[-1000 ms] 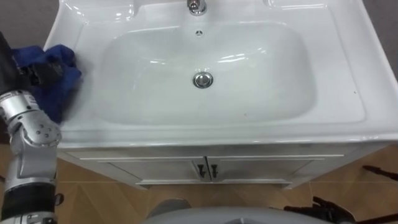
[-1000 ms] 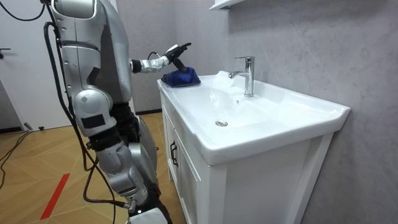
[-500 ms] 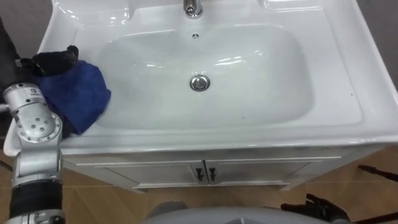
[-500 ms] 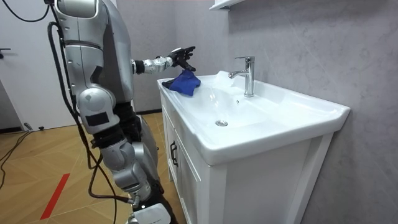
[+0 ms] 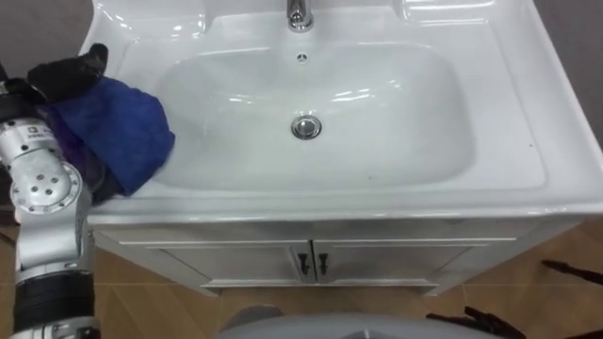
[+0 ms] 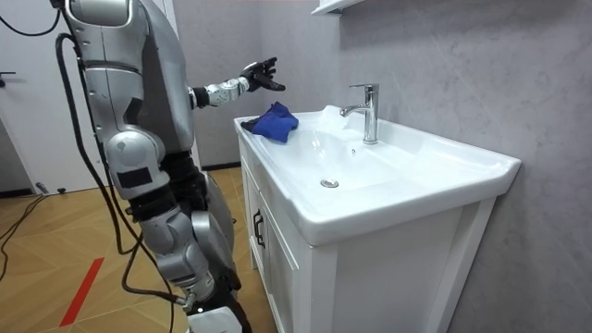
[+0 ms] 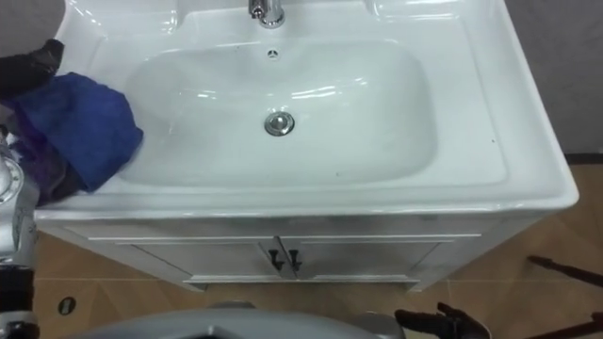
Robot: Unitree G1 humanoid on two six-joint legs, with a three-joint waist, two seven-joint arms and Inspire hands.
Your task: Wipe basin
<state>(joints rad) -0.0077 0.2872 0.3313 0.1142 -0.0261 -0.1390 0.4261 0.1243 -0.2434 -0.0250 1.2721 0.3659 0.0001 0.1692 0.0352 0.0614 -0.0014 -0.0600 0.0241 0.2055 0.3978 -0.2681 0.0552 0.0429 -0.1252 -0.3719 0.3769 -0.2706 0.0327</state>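
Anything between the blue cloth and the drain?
Nothing. From the cloth to the drain the basin is bare, as the left eye view shows.

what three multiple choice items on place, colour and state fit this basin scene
1. Where is the cloth? A over the drain B on the left rim of the basin C on the floor
2. What colour is the cloth? A blue B red C white
3. How is the left robot hand? A shut on the cloth B open, above the cloth C pressing the tap
B: it lies on the rim at the robot's left. A: it is plainly blue. B: the room view shows spread fingers clear of the cloth.
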